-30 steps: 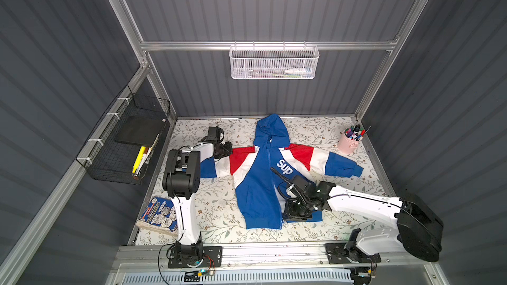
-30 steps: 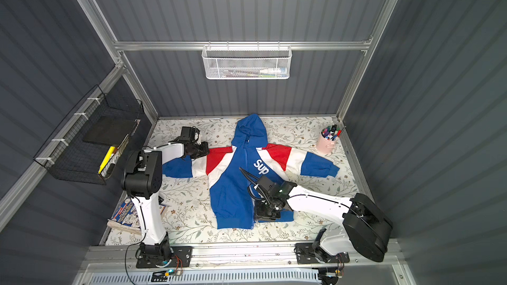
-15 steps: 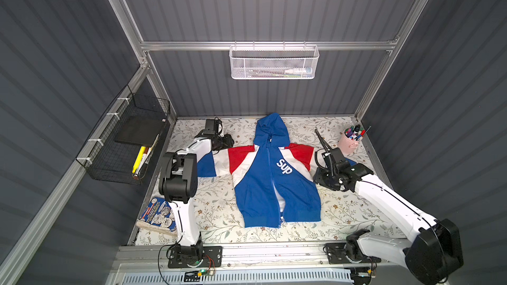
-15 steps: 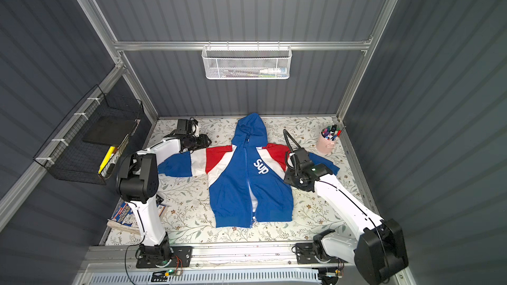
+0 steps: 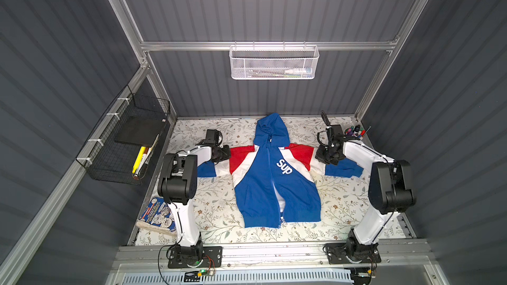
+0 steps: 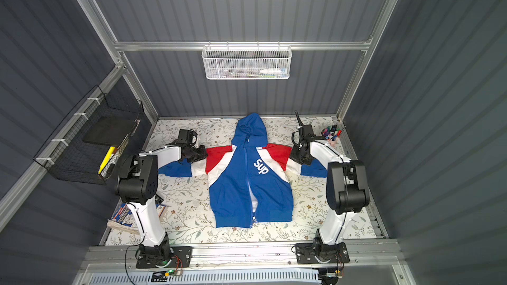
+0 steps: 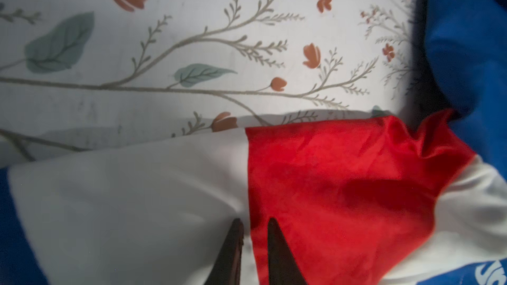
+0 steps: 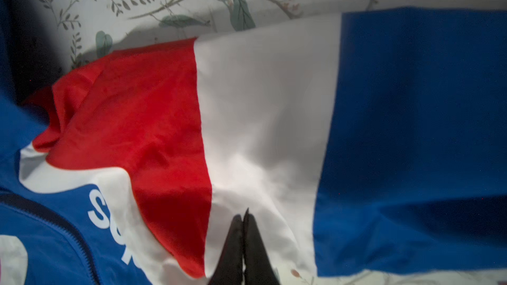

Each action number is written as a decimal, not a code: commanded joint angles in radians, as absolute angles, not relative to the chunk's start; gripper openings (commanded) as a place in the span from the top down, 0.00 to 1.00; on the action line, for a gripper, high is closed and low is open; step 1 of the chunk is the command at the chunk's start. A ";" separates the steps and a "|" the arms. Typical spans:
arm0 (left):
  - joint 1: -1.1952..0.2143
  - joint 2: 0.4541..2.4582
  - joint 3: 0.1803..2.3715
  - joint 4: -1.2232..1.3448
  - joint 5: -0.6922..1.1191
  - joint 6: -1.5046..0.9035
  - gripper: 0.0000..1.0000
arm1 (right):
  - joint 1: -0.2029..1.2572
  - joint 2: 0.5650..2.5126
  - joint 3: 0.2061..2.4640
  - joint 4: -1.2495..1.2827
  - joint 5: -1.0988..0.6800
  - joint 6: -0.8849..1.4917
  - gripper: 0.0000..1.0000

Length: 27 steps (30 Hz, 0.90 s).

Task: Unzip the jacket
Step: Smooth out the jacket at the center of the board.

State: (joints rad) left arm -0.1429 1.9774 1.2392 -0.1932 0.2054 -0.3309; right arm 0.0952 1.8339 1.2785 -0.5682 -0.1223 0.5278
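The blue jacket [image 5: 263, 182] [image 6: 236, 187] lies flat on its back on the floral cloth, hood to the rear and sleeves spread. Its front gapes over white lining low down, and the zipper pull [image 5: 282, 218] sits at the hem. My left gripper [image 5: 226, 152] [image 7: 254, 222] rests on the left sleeve at the red-white seam, its jaws a narrow gap apart with that fabric between them. On the right sleeve's white band, my right gripper [image 5: 319, 157] [image 8: 244, 215] has its fingertips pressed together, and creases run into them.
A pink cup of pens [image 5: 354, 132] stands in the back right corner, just behind the right arm. A book [image 5: 159, 212] lies by the left arm's base. A black wire basket [image 5: 129, 138] hangs on the left wall and a white mesh basket [image 5: 274, 63] on the back wall.
My right arm swung from the jacket's lower front out to the right sleeve and closed there. My left gripper stayed at the left sleeve, opened, then narrowed on the fabric.
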 commanded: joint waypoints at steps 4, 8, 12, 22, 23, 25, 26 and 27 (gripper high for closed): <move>-0.139 2.009 1.217 -0.254 0.134 -0.409 0.85 | 0.071 1.967 1.368 -0.583 -0.177 0.495 1.00; -0.116 2.013 1.203 -0.279 0.091 -0.431 0.85 | 0.059 2.018 1.400 -0.618 -0.133 0.489 1.00; -0.084 2.014 1.190 -0.296 0.051 -0.437 0.85 | 0.043 2.044 1.404 -0.652 -0.088 0.490 1.00; -0.038 2.035 1.171 -0.301 0.023 -0.446 0.85 | -0.012 1.982 1.316 -0.695 -0.010 0.519 1.00; -0.037 2.038 1.172 -0.300 0.023 -0.448 0.85 | -0.021 1.968 1.302 -0.695 -0.009 0.523 1.00; -0.037 2.044 1.173 -0.298 0.022 -0.449 0.86 | -0.033 1.946 1.272 -0.695 -0.003 0.525 1.00; -0.037 2.047 1.171 -0.298 0.022 -0.448 0.86 | -0.038 1.934 1.259 -0.695 -0.002 0.525 1.00; -0.035 2.048 1.171 -0.299 0.023 -0.449 0.86 | -0.044 1.926 1.246 -0.694 -0.001 0.523 1.00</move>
State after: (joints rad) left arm -0.0578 1.9770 1.2255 -0.1738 0.1143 -0.4385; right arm -0.0254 1.9404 1.2900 -0.6262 -0.0509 0.5163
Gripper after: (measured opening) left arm 0.144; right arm 0.048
